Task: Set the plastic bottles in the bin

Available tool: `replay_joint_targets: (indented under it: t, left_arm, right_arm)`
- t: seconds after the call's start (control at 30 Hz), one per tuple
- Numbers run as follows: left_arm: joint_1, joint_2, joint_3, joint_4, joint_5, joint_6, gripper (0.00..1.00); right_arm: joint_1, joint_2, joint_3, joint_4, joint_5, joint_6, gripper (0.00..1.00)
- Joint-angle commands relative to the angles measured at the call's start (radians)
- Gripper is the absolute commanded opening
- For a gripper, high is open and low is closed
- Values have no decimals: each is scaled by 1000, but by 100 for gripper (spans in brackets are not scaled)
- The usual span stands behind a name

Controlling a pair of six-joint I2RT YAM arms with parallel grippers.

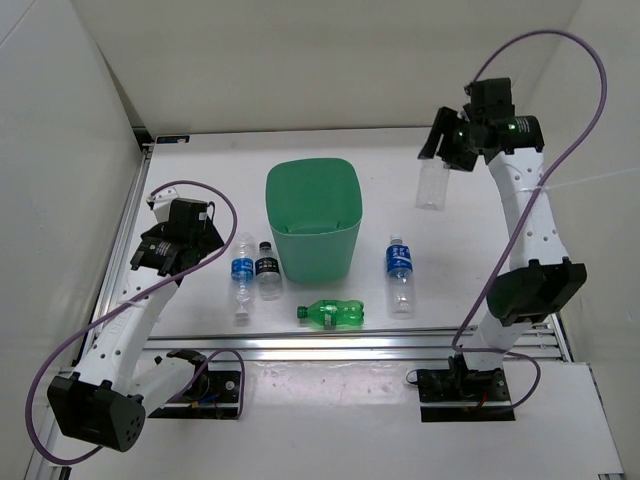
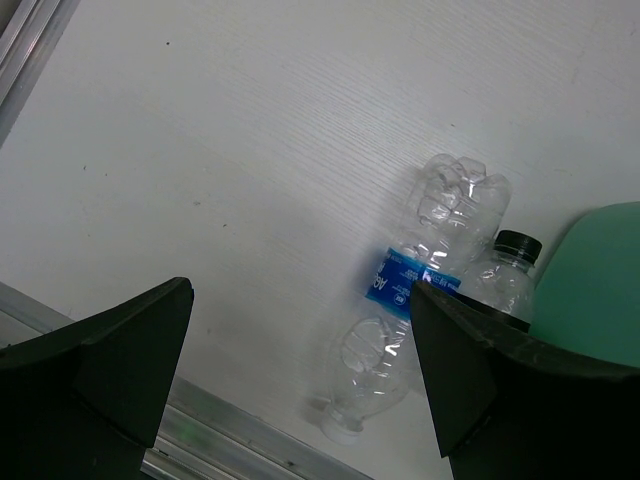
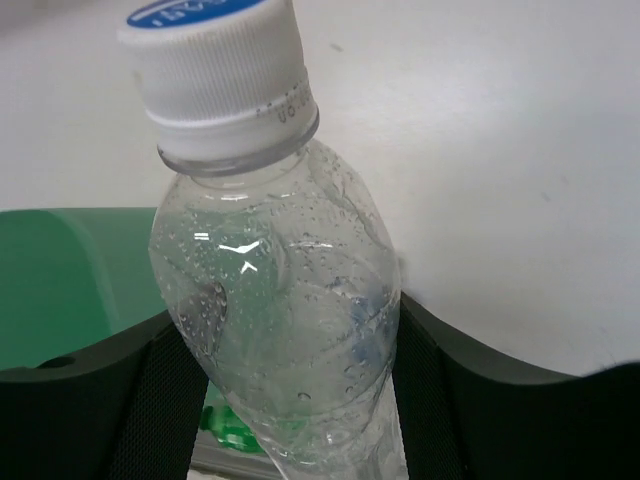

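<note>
The green bin [image 1: 315, 255] stands mid-table. My right gripper [image 1: 446, 150] is shut on a clear unlabelled bottle [image 1: 432, 186], lifted to the right of the bin. In the right wrist view that bottle [image 3: 275, 300] sits pinched between the pads of the gripper [image 3: 290, 345], white cap towards the wrist. On the table lie a blue-label bottle [image 1: 242, 275], a black-label bottle [image 1: 268, 270], a second blue-label bottle [image 1: 400, 272] and a green bottle [image 1: 333, 314]. My left gripper [image 2: 300, 300] is open and empty, hovering left of the blue-label bottle [image 2: 430, 270] and the black-capped bottle [image 2: 505, 275].
White walls close in the table at the back and both sides. An aluminium rail [image 1: 350, 345] runs along the near edge, just below the green bottle. The bin [image 3: 60, 280] shows at the left of the right wrist view.
</note>
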Motion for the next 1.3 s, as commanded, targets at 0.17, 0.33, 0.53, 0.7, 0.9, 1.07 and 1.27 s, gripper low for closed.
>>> replay_joint_targets:
  t: [0.17,0.33,0.53,0.7,0.9,1.07,1.27]
  left_arm:
    - [5,-12,1,17,16,-8,100]
    - [5,-12,1,17,16,-8,100]
    - [5,-12,1,17,16,-8,100]
    - [5,-12,1,17,16,-8,100]
    - [5,-12,1,17,25,-8,100]
    - [5,-3,1,17,25,-8,100]
    - [5,-3,1,17,25,-8,100]
  right_arm:
    - [176,128,363,-11,-212,-14,18]
    - [277,185,415,24,-299,-23,18]
    - [362,237,417,24,-310,-53,18]
    - [362,247,408,14,-321,-63,19]
    - [362,247,399,14,-330,-63,21]
    - [362,247,399,14,-351,-63,23]
    - [382,247,399,14,-361,-63,24]
